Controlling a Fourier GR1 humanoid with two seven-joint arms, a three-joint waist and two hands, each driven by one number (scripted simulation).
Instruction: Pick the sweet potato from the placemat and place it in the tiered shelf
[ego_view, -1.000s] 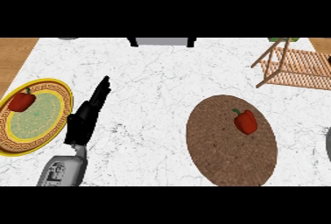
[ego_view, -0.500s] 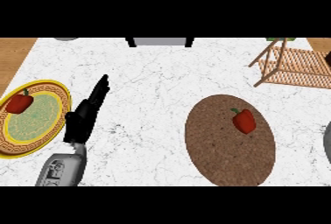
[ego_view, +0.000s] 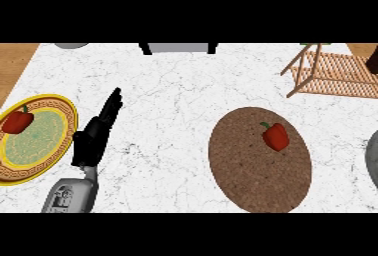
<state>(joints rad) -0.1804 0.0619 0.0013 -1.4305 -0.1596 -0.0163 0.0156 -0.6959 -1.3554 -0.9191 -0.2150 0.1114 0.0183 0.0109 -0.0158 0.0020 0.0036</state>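
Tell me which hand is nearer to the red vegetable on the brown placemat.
Left, since only that hand shows. The left hand, fingers straight, rests beside the yellow plate, far left of the red vegetable on the placemat. The right hand is not in view.

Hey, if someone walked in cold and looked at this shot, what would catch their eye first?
Probably the two red vegetables: one on the brown placemat right of center, the other on the yellow-rimmed plate at the left edge. Next, the left robot hand, black with straight fingers pointing up beside the plate. Then the wooden shelf at the upper right corner of the white counter.
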